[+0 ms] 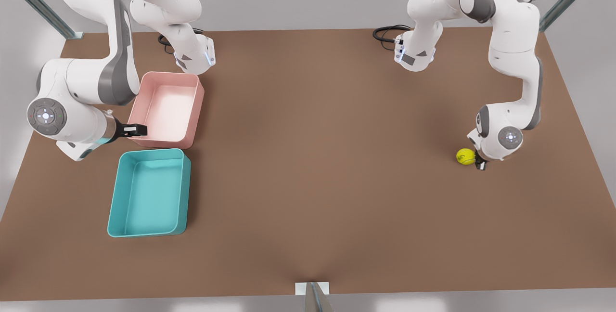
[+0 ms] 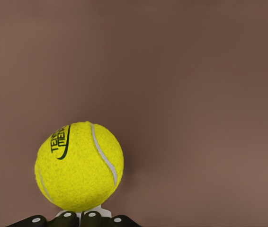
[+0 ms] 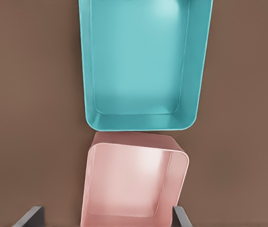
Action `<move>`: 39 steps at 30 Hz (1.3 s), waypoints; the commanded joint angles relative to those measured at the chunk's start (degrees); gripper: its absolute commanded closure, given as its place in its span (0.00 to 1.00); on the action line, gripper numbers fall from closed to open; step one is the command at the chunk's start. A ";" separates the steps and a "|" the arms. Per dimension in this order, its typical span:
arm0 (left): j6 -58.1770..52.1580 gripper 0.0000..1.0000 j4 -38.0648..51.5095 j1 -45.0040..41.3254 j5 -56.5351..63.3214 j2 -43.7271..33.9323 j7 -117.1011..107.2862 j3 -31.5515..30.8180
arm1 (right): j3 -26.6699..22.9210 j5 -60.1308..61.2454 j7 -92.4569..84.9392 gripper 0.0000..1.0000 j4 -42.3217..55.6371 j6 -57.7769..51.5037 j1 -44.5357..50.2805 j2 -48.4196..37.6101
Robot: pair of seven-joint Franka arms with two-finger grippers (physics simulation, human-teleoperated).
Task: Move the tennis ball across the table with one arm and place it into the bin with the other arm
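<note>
- In the front view we see the tennis ball [image 1: 465, 156] lying on the brown table [image 1: 317, 158], far to the front view's right. The left tool [image 1: 479, 162] is low and just beside the ball. We cannot tell if its fingers are apart or together. The right tool [image 1: 136, 130] waits on the front view's left, over the pink tray [image 1: 192, 110]. The teal bin [image 1: 185, 191] sits just beside that tray, well apart from the ball.
- In the left wrist view the ball [image 2: 78, 166] rests on the table [image 2: 195, 94], close to the tool's dark tips.
- In the right wrist view the right tool's fingers [image 3: 29, 217] stand wide apart, holding nothing, above the pink tray [image 3: 87, 189]. The bin [image 3: 198, 94] lies just past it.
</note>
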 commanded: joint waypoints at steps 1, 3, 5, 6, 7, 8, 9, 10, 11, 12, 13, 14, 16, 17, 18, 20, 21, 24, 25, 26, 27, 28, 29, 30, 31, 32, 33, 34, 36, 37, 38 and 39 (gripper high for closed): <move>-0.05 0.79 -0.42 -3.35 -0.24 -0.52 -16.65 -0.30 | -0.04 0.03 -0.07 0.00 0.02 -0.03 -0.01 0.00; -1.63 0.79 -0.25 -6.51 -0.51 -1.40 -42.39 -9.70 | 0.04 0.03 -0.07 0.00 0.11 -0.03 -0.01 0.08; -7.26 0.79 2.13 -8.89 -9.90 -4.38 -60.24 -16.48 | -0.04 0.03 -0.07 0.00 0.02 -0.03 -0.01 0.00; -7.35 0.79 2.30 -9.59 -12.55 -5.52 -73.86 -16.74 | -0.04 0.03 -0.07 0.00 0.02 -0.03 -0.01 0.00; -7.61 0.79 4.06 -9.59 -12.64 -5.53 -88.19 -18.23 | 0.04 0.03 -0.07 0.00 0.02 -0.03 -0.01 0.00; -9.54 0.79 6.60 -8.98 -14.30 -5.61 -95.41 -18.23 | 0.04 0.03 -0.16 0.00 0.02 -0.03 -0.01 0.00; -12.17 0.79 9.41 -7.49 -15.97 -6.22 -98.82 -18.23 | -0.04 0.11 -0.16 0.00 0.02 -0.03 -0.01 0.00; -16.38 0.79 15.03 -5.56 -16.94 -6.84 -107.77 -18.32 | 0.04 0.11 -0.07 0.00 0.11 -0.03 -0.01 0.00; -23.42 0.79 21.54 -3.53 -17.39 -6.58 -111.50 -18.32 | -0.04 0.11 -0.16 0.00 0.11 -0.03 -0.01 0.00; -30.10 0.79 27.43 -3.00 -16.68 -5.00 -111.06 -18.32 | 0.04 0.11 -0.07 0.00 0.11 -0.03 -0.01 0.00; -37.13 0.79 32.44 -2.74 -13.88 -3.95 -110.18 -18.32 | -0.04 0.11 -0.07 0.00 0.11 -0.03 -0.01 0.00; -45.30 0.79 39.38 -2.91 -10.97 -2.63 -109.92 -18.58 | 0.04 0.20 -0.07 0.00 0.11 -0.03 -0.01 0.08; -61.65 0.79 52.39 -3.88 -6.49 -1.92 -106.32 -20.51 | 0.04 0.55 -0.07 0.00 0.20 0.06 -0.01 0.26; -65.70 0.79 56.00 -3.88 -4.99 -2.01 -102.98 -22.89 | -0.04 0.73 -0.07 0.00 0.20 0.06 -0.01 0.26; -68.95 0.79 58.64 -4.58 -4.99 -2.19 -96.92 -22.89 | 0.04 0.82 -0.07 0.00 0.20 0.06 -0.01 0.26; -75.81 0.79 63.29 -5.37 -6.04 -2.54 -96.80 -22.46 | 0.04 0.82 -0.07 0.00 0.20 0.06 -0.01 0.26; -75.47 0.64 63.21 -5.20 -6.84 -3.85 -106.72 -22.28 | -0.04 0.82 -0.07 0.00 0.11 -0.03 -0.01 0.17; -70.20 0.00 58.21 -3.97 -11.92 -8.69 -144.87 -20.70 | 0.04 0.90 -0.07 0.00 0.11 -0.03 -0.01 0.17; -65.28 0.00 51.45 -4.05 -18.87 -13.86 -146.40 -15.96 | -0.04 0.99 -0.07 0.00 0.11 -0.03 -0.01 0.17; -66.49 0.00 50.11 -4.32 -18.36 -14.84 -134.11 -14.63 | -0.04 0.90 -0.07 0.00 0.11 -0.03 -0.01 0.17; -69.13 0.00 50.99 -5.19 -16.25 -13.62 -132.50 -14.89 | -0.04 0.99 -0.07 0.00 0.11 -0.03 -0.09 0.26; -69.05 0.00 51.17 -5.20 -16.24 -13.35 -132.42 -14.89 | -0.04 0.99 -0.07 0.00 0.11 -0.03 -0.01 0.26; -68.87 0.00 51.34 -5.11 -17.12 -12.74 -132.59 -14.72 | -0.04 2.22 0.54 0.00 0.64 0.14 -0.01 0.96; -68.78 0.00 51.35 -4.93 -18.44 -12.65 -132.86 -14.72 | 0.04 5.11 1.07 0.00 1.52 0.76 0.08 2.36; -68.78 0.00 51.35 -5.02 -18.44 -12.56 -132.94 -14.72 | 0.04 7.40 2.29 0.00 3.27 0.93 1.48 4.12; -68.87 0.00 51.35 -4.93 -18.53 -12.56 -132.77 -14.72 | -0.04 6.80 10.63 0.00 8.18 1.02 7.97 7.89; -68.96 0.00 51.35 -5.02 -18.53 -12.56 -132.42 -14.81 | 0.04 8.29 18.29 0.00 10.31 4.35 11.33 12.21; -69.13 0.00 51.26 -4.85 -18.61 -12.56 -132.24 -14.81 | 0.04 8.20 21.55 0.00 10.40 8.14 14.23 14.58; -70.19 0.00 51.08 -4.67 -18.44 -12.56 -129.52 -14.81 | 0.04 8.20 31.04 0.00 10.57 17.36 19.85 18.71; -70.80 0.00 51.08 -4.49 -18.44 -12.56 -129.25 -14.81 | 0.04 8.38 37.19 0.00 10.57 21.49 22.84 20.65; -71.15 0.00 50.91 -4.41 -18.44 -12.56 -129.25 -14.72 | 0.04 8.29 40.62 0.00 10.75 24.05 25.04 22.05; -71.59 0.00 50.91 -4.41 -18.44 -12.56 -128.73 -14.81 | 0.04 8.29 44.75 0.00 10.66 27.21 27.15 23.63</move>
